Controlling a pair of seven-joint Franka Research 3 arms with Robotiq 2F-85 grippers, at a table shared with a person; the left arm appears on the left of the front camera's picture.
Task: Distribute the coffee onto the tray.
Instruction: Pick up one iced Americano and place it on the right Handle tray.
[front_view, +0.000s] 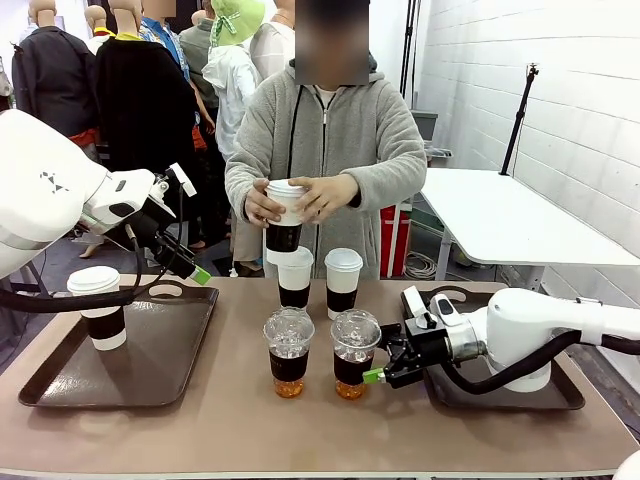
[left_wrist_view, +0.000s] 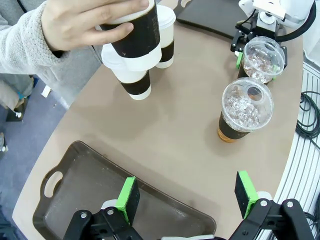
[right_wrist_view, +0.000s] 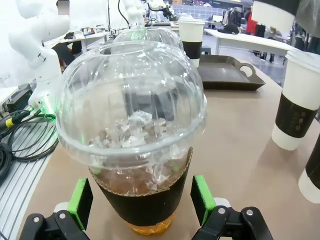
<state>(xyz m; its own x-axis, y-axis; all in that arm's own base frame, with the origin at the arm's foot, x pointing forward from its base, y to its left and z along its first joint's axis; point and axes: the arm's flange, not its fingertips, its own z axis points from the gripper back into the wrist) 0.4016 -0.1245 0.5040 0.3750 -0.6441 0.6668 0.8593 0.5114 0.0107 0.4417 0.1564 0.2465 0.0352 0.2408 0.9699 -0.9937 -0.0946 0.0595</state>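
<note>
Clear thin plastic, dome lid: the iced coffee cup (right_wrist_view: 132, 115) stands on the table directly between the right gripper's (right_wrist_view: 141, 201) green pads (right_wrist_view: 81, 196), level with its dark band. The jaws are spread wide and a gap is seen on each side, so nothing is gripped yet.

Handling, as judged:
- The wall is thin and easily crushed, so light closure is called for.
- Ice and liquid add weight and slosh, so the cup is to be kept upright.
- Condensation is likely, so slip is to be expected.
- The dome could pop off if squeezed high, so hold is best taken on the dark band, low to mid body.

A second iced cup (front_view: 289, 350) is set just past the first, straight ahead of the right fingers. Two paper cups (right_wrist_view: 300, 95) are placed off to the fingers' right in the wrist view, well apart from the pads. The right tray (front_view: 520, 398) lies behind that gripper, under the arm.

The left gripper (left_wrist_view: 187, 197) is open and empty, hung over the left tray (left_wrist_view: 75, 185). One lidded paper cup (front_view: 100, 305) is already stood on that tray. Ahead of the left fingers, another paper cup (front_view: 283, 215) is held up in the person's hands (front_view: 325, 195), above the two on the table.
</note>
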